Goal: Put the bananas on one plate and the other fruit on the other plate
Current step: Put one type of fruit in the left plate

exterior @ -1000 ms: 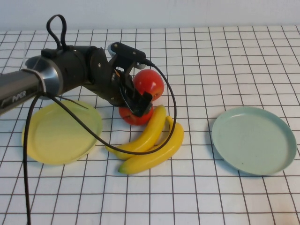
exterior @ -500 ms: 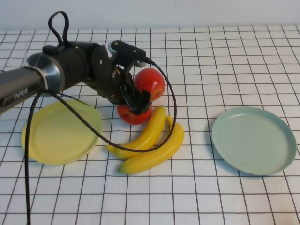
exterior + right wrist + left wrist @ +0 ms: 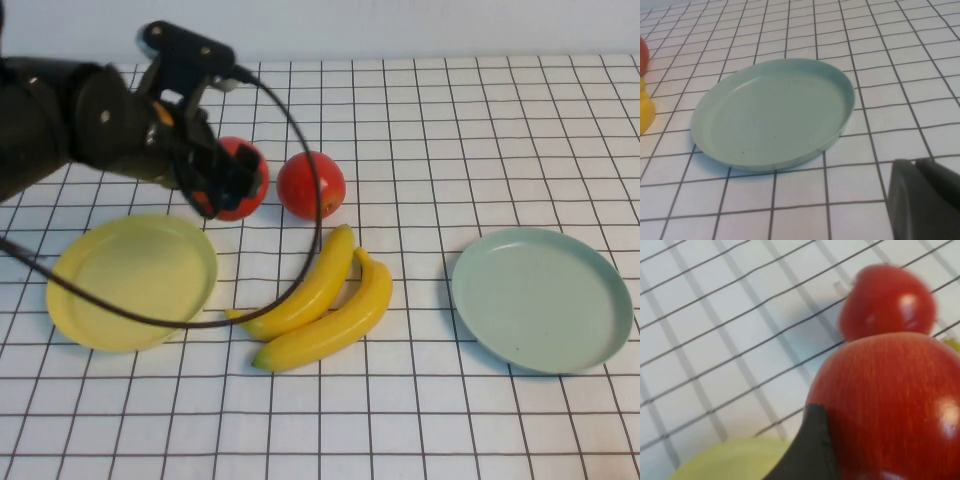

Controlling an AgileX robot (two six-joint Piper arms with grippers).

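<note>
My left gripper [image 3: 222, 185] is shut on a shiny red apple [image 3: 246, 176] and holds it above the table, just past the far right rim of the pale yellow plate [image 3: 130, 280]. In the left wrist view the held apple [image 3: 890, 405] fills the corner beside one dark finger [image 3: 810, 450]. The second red apple [image 3: 311, 185] sits on the table to its right. Two yellow bananas [image 3: 312, 283] [image 3: 340, 315] lie side by side at mid-table. The pale blue-green plate [image 3: 540, 298] stands empty at the right. My right gripper [image 3: 918, 162] is shut and hangs near that plate [image 3: 770, 115].
The left arm and its black cable [image 3: 290, 250] loop over the yellow plate and the far banana's left end. The white gridded tabletop [image 3: 450, 420] stretches bare along the front. The right arm is out of the high view.
My left gripper has lifted the apple that lay beside the bananas and carried it left and back, towards the yellow plate. The other apple and the bananas have stayed put.
</note>
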